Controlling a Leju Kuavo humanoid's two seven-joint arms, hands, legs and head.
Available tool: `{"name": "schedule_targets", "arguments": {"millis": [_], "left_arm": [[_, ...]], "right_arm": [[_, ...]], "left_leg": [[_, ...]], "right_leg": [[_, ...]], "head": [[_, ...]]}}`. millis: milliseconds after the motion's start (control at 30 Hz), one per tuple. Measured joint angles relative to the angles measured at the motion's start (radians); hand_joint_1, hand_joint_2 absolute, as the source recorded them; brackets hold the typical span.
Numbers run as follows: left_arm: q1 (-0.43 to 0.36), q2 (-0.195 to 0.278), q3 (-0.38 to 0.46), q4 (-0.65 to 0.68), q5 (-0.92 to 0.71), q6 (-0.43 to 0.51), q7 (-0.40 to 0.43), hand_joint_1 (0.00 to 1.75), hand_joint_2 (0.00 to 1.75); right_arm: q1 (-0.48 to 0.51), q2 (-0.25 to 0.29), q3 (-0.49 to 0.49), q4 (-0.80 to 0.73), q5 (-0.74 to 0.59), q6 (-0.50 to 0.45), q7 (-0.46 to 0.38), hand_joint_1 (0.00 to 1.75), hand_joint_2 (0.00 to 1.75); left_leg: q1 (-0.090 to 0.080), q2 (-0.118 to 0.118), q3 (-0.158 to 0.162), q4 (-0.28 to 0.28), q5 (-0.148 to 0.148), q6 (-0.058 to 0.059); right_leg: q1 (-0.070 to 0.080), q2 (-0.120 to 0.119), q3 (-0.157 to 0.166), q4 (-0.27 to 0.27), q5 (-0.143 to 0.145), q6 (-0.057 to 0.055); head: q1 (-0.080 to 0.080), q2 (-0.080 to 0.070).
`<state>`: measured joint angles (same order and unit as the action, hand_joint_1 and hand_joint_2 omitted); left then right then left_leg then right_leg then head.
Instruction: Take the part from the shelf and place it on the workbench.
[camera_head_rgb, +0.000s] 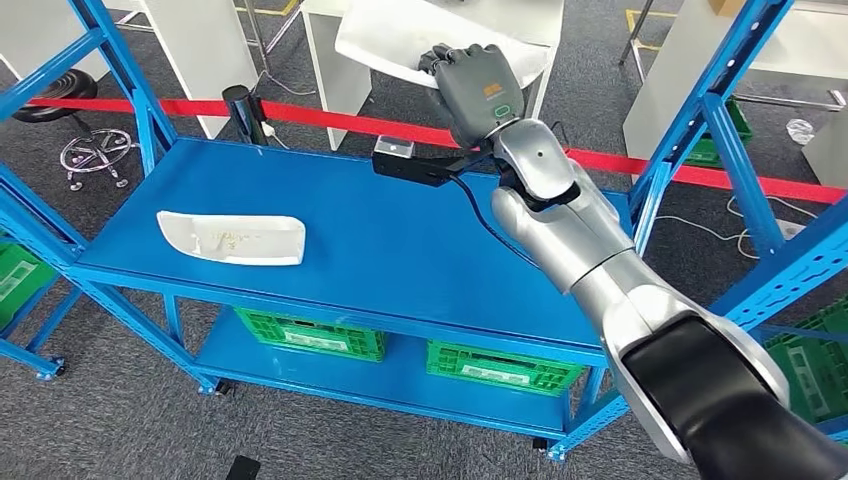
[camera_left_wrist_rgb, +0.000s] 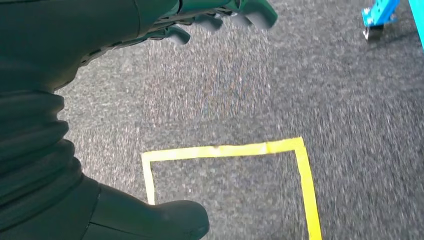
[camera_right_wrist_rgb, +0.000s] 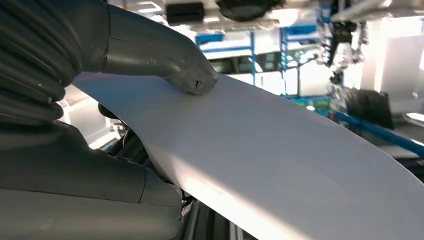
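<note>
Already the white part (camera_head_rgb: 400, 40) is off the blue shelf (camera_head_rgb: 400, 250), lifted beyond the shelf's far edge, over the white counter (camera_head_rgb: 330, 70); setting it down is what remains, I judge. It is a broad, smooth, gently curved panel. The right hand (camera_head_rgb: 478, 80) grasps its near edge, thumb (camera_right_wrist_rgb: 190, 80) pressed on its face. A second white part (camera_head_rgb: 232, 238) lies on the shelf's left (untouched). The left hand (camera_left_wrist_rgb: 100, 100) hangs over grey carpet, released.

We see the white part (camera_head_rgb: 400, 35) cut off by the head view's upper edge, its near end covered by the right hand (camera_head_rgb: 478, 82), whose fingers (camera_head_rgb: 440, 58) curl partly out of sight.
</note>
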<state>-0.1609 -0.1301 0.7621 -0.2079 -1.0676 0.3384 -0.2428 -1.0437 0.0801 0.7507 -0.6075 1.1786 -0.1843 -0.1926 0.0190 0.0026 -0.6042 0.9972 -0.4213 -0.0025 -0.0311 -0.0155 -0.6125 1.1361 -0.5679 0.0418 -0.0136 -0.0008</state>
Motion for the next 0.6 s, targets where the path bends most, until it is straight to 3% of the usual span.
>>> {"name": "schedule_targets", "arguments": {"millis": [67,100,133,200,267,400,433,500,567,600], "left_arm": [[-0.002,0.002,0.004,0.0,0.0,0.001,0.0,0.0,1.75],[-0.002,0.003,0.005,0.0,0.0,0.002,0.0,0.0,1.75],[-0.002,0.003,0.006,0.0,0.0,0.002,0.0,0.0,1.75],[-0.003,0.003,0.006,0.0,0.0,0.002,0.001,0.0,1.75],[-0.006,0.004,0.007,0.0,0.0,0.003,0.003,0.0,1.75],[-0.011,0.007,0.01,0.0,-0.001,0.004,0.006,0.0,1.75],[-0.011,0.007,0.011,0.0,-0.001,0.004,0.006,0.0,1.75],[-0.012,0.009,0.013,0.0,0.002,0.006,0.004,0.0,1.75],[-0.012,0.01,0.016,0.0,0.006,0.009,0.001,0.0,1.75],[-0.012,0.01,0.018,0.0,0.008,0.01,-0.001,0.0,1.75]], "right_arm": [[0.012,-0.001,-0.01,-0.019,0.009,-0.002,-0.016,1.75,1.75],[0.02,-0.002,-0.016,-0.027,0.012,-0.002,-0.025,1.75,1.75],[0.025,-0.003,-0.021,-0.035,0.014,-0.002,-0.032,1.75,1.75],[0.027,-0.003,-0.03,-0.052,0.015,0.001,-0.047,1.75,1.75],[0.022,-0.002,-0.037,-0.069,0.016,0.005,-0.061,1.75,1.75],[0.02,0.006,-0.044,-0.097,0.02,0.014,-0.083,1.75,1.75],[0.02,0.009,-0.045,-0.104,0.021,0.015,-0.088,1.75,1.75],[0.021,0.015,-0.045,-0.116,0.022,0.016,-0.097,1.75,1.75],[0.026,0.017,-0.045,-0.124,0.021,0.016,-0.102,1.75,1.75],[0.03,0.017,-0.045,-0.127,0.019,0.016,-0.104,1.75,1.75]], "left_leg": [[-0.002,-0.005,-0.003,0.002,0.0,0.002],[-0.002,-0.009,-0.004,0.005,0.0,0.002],[-0.003,-0.013,-0.005,0.008,0.0,0.001],[-0.002,-0.021,-0.009,0.017,-0.002,-0.004],[-0.006,-0.026,-0.015,0.026,-0.003,-0.017],[-0.002,-0.027,-0.025,0.023,0.004,-0.047],[-0.001,-0.024,-0.032,0.037,-0.009,-0.052],[0.0,-0.016,-0.068,0.123,-0.07,-0.059],[0.0,-0.014,-0.115,0.252,-0.137,-0.064],[0.0,-0.013,-0.125,0.291,-0.151,-0.065]], "right_leg": [[0.003,0.008,-0.068,0.139,-0.054,-0.002],[0.004,0.01,-0.086,0.171,-0.057,-0.004],[0.005,0.01,-0.084,0.163,-0.039,-0.007],[0.005,0.012,-0.029,0.04,0.029,-0.014],[0.008,0.016,0.019,-0.069,0.072,-0.023],[0.015,0.015,0.016,-0.091,0.087,-0.052],[0.013,0.014,0.014,-0.094,0.093,-0.061],[0.012,0.01,0.008,-0.098,0.102,-0.073],[0.014,0.008,-0.001,-0.098,0.109,-0.077],[0.016,0.006,-0.006,-0.098,0.112,-0.077]], "head": [[0.0,0.0],[0.001,0.0],[0.001,0.0],[0.002,0.0],[0.003,0.0],[0.003,0.0],[0.002,0.0],[0.0,0.0],[-0.001,0.0],[-0.001,0.0]]}}
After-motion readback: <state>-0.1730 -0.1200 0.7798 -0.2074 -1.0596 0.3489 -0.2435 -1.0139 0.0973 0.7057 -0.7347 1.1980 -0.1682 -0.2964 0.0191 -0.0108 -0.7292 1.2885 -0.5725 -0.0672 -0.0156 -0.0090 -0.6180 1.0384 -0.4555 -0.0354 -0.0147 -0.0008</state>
